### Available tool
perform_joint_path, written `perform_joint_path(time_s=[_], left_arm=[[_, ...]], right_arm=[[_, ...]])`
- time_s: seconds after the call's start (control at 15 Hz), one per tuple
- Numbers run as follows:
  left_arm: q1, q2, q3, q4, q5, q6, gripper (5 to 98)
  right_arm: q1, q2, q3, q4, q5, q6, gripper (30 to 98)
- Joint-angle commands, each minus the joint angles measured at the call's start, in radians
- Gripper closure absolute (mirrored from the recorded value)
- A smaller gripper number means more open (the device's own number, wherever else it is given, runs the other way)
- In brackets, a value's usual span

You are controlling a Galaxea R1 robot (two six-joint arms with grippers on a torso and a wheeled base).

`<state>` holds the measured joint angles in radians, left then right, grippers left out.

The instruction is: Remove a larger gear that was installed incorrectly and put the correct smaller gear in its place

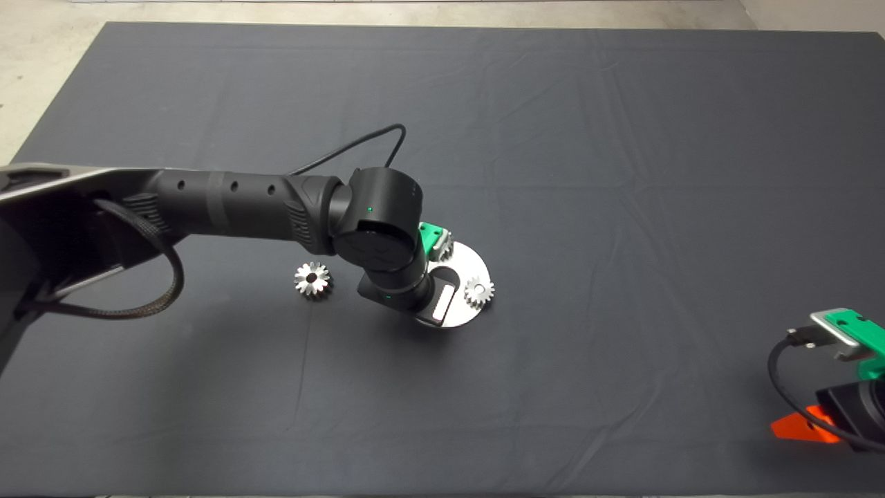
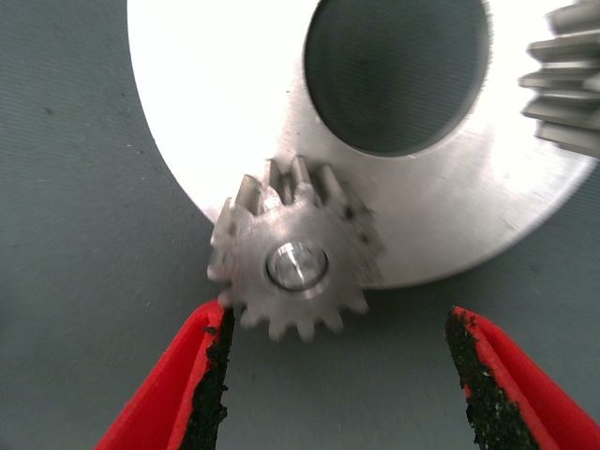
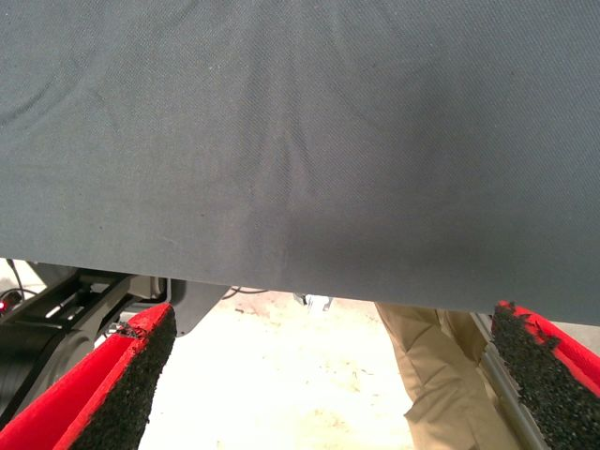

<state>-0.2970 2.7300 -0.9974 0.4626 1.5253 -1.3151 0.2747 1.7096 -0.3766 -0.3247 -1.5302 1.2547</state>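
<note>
The larger gear (image 1: 312, 279), shiny with long pointed teeth, lies flat on the mat left of the round metal plate (image 1: 471, 263). My left gripper (image 2: 339, 323) hangs over the plate's near left rim, open. Its fingers (image 2: 211, 366) flank a smaller short-toothed gear (image 2: 295, 262) that sits on a pin at the plate's edge (image 2: 225, 112); one pad is close to or just touching its teeth. In the head view this gear (image 1: 444, 246) is hidden under the black gripper body. A like gear (image 1: 479, 291) sits on the plate's right rim and shows in the left wrist view (image 2: 567, 84).
The left arm (image 1: 242, 204) reaches across the mat from the left and covers part of the plate. My right gripper (image 1: 805, 425) waits open at the lower right edge. Its wrist view shows the mat's edge and a person's leg (image 3: 431, 366) beyond.
</note>
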Motion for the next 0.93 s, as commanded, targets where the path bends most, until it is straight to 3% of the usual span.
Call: perform_joint_path(time_s=[0.0,0.2,0.27,0.4,0.53,0.67,0.8,0.87], left_arm=[[-0.179,-0.046,0.092,-0.12,0.064,-0.021,49.0],[-0.289,-0.132,0.187,-0.177,0.064,-0.07,44.1],[-0.345,-0.178,0.24,-0.21,0.062,-0.09,44.1],[-0.436,-0.253,0.372,-0.242,0.061,-0.2,44.1],[-0.449,-0.332,0.489,-0.242,0.061,-0.287,44.1],[-0.45,-0.432,0.624,-0.243,0.059,-0.349,44.1],[-0.47,-0.559,0.708,-0.245,0.052,-0.362,44.1],[-0.471,-0.621,0.714,-0.245,0.047,-0.354,44.1]], right_arm=[[0.029,-0.007,0.001,-0.024,-0.076,0.008,39.7],[0.155,-0.006,0.018,-0.017,-0.074,0.015,39.7],[0.216,0.003,0.032,-0.006,-0.076,0.025,39.7],[0.38,0.014,0.041,0.102,-0.074,0.025,39.7],[0.499,0.014,0.043,0.168,-0.07,0.022,39.7],[0.515,0.01,0.051,0.175,-0.068,0.019,39.7],[0.523,-0.004,0.055,0.239,-0.053,0.023,39.7],[0.529,-0.006,0.055,0.286,0.025,0.025,39.7]])
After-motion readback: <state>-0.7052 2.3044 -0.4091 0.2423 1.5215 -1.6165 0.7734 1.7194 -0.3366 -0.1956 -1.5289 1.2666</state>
